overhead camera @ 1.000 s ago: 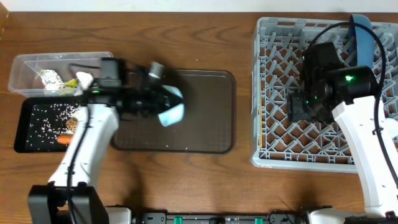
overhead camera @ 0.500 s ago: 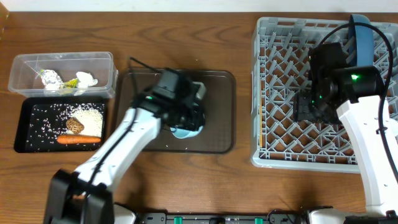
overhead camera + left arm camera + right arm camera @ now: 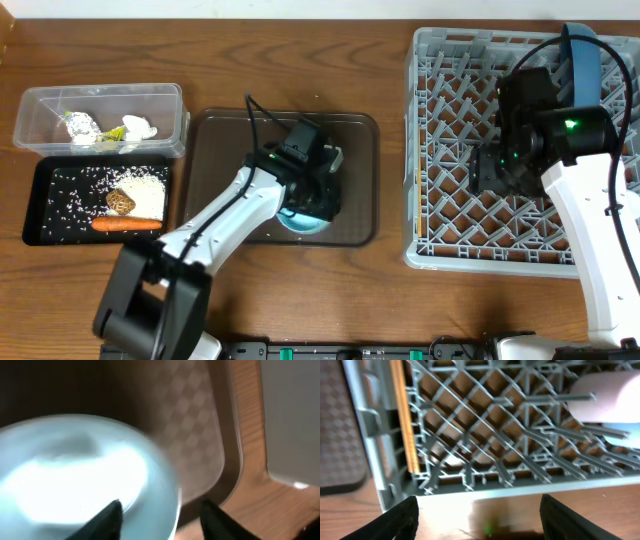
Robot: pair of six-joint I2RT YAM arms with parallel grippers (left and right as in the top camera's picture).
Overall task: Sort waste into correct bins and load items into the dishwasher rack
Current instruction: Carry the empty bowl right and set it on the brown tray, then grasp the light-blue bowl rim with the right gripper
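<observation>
Here the brown wooden surface carries the dishwasher rack, with the right gripper spread wide above it. The left gripper straddles the rim of the small light-blue bowl over the serving tray; I cannot tell whether it grips.

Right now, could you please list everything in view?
Rack: one, grey, right.
Plate: one, blue, in rack.
Cup: one, pinkish, in rack.
Chopsticks: count unclear, wooden, in rack.
Brown tray: one, centre.
Bowl: one, light blue, on brown tray.
Tub: one, clear, left.
Wrappers: few, silver-yellow, in tub.
Tissue: one, white, in tub.
Black tray: one, beside tub.
Rice: scattered, white, black tray.
Lump: one, brown, black tray.
Carrot: one, orange, black tray.
Left gripper: open, at bowl.
Right gripper: open, over rack.
</observation>
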